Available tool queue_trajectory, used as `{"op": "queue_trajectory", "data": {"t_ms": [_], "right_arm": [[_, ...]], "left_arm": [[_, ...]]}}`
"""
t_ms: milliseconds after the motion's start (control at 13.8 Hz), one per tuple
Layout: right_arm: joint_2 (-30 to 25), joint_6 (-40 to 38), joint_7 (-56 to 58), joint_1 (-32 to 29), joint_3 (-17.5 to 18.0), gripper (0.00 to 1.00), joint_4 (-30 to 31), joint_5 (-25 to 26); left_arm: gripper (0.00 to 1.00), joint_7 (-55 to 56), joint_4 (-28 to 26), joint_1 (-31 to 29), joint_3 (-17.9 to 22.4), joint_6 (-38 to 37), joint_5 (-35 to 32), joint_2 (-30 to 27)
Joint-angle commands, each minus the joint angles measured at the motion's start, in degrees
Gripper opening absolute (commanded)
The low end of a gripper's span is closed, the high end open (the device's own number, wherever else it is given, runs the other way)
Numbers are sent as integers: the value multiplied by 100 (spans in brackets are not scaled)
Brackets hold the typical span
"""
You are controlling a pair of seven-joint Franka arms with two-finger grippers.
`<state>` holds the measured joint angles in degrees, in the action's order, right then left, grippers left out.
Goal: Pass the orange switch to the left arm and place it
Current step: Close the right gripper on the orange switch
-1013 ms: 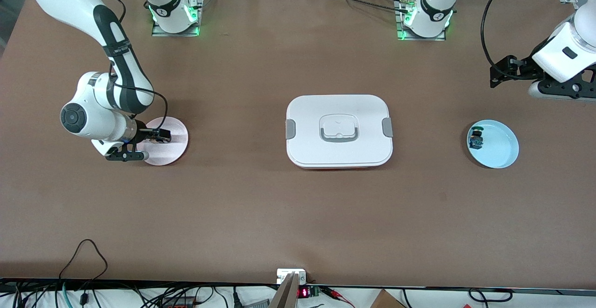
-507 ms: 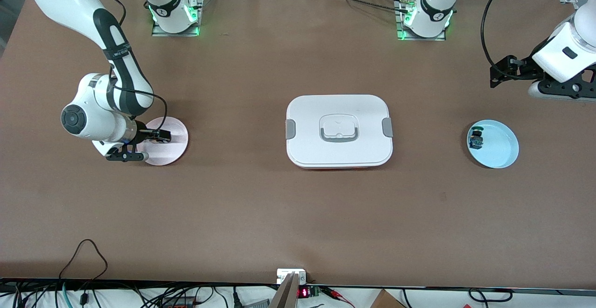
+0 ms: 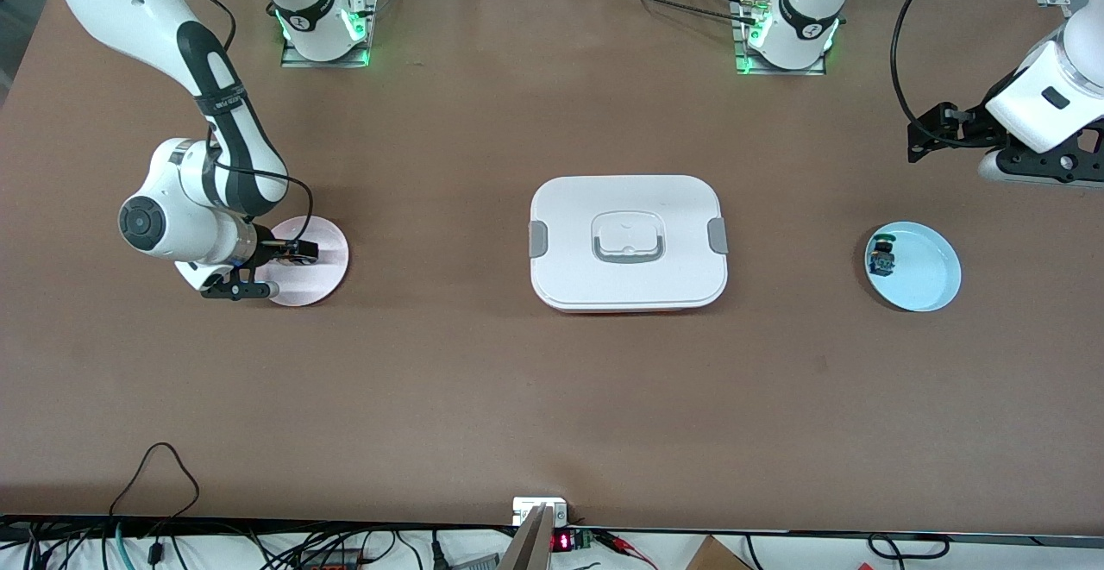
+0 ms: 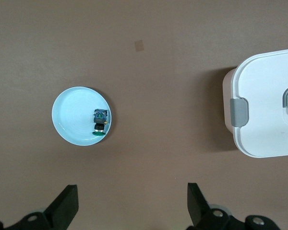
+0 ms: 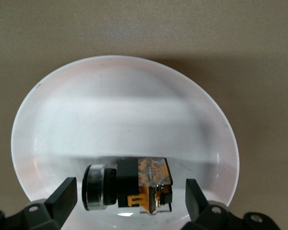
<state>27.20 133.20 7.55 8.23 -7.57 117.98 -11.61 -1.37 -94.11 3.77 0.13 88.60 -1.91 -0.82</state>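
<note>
Shifting slightly toward the box (image 3: pixel 628 242), the bent right arm kept its right gripper (image 5: pixel 130 195) low over the pink plate (image 3: pixel 326 251), fingers spread around the orange switch (image 5: pixel 129 186) (lying on its side). Left gripper (image 4: pixel 132 206) waited, open.

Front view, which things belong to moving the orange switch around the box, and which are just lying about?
Job: orange switch, on the pink plate, inside the open right pincer; box to avoid; open left pincer, waiting.
Lying about: blue plate; green-topped switch in it.
</note>
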Motion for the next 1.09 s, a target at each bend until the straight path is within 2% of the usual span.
{"op": "queue_trajectory", "data": {"t_ms": [0,362,579,651,796,868,941,1013], "right_arm": [[22,109,185,-76,81,100,58,-279],[58,171,220,-67,107,100,58,-289],[102,232,352,-67,107,92,49,-289],[110,232,352,-67,107,83,49,-289],[93,198,370,-50,116,50,49,-289],[84,171,361,-32,116,36,41,-289],[58,154,361,-32,133,25,23,-280],[32,145,379,-50,177,18,-3,-289]], "left_arm": [[100,49,77,-7,-4,-106,-99,-6],[100,49,68,-7,-4,-106,-99,-6],[100,49,77,-7,5,-115,-91,-6],[100,49,77,-7,5,-115,-91,-6],[100,49,77,-7,5,-115,-91,-6],[100,49,77,-7,5,-115,-91,-6],[100,49,77,-7,5,-115,-91,-6],[100,49,77,-7,5,-115,-91,-6]]}}
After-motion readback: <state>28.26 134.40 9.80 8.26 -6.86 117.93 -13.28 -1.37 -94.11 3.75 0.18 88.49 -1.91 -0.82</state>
